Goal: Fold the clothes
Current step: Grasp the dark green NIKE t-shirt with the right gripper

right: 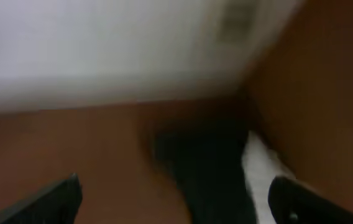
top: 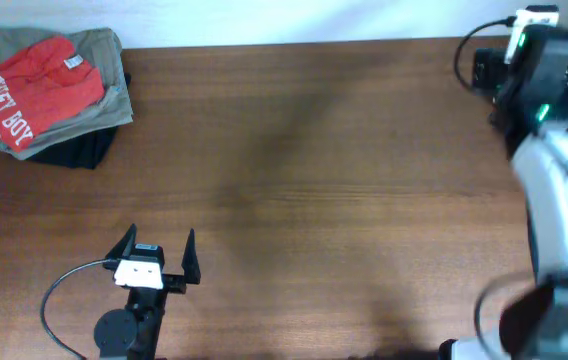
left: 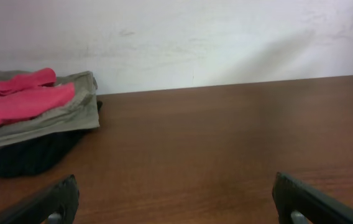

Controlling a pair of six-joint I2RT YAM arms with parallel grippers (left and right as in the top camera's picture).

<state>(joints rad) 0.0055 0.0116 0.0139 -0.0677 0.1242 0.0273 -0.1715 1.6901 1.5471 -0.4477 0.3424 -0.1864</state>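
The black T-shirt with its lettering does not show on the table in the overhead view. In the blurred right wrist view a dark mass with a white strip lies ahead, between my right gripper's open fingers; I cannot tell what it is. My right arm is at the table's far right corner, its fingers hidden in the overhead view. My left gripper is open and empty near the front left, also in the left wrist view.
A pile of folded clothes stands at the back left: a red printed shirt on an olive one on a dark one, also in the left wrist view. The wooden table meets a white wall behind.
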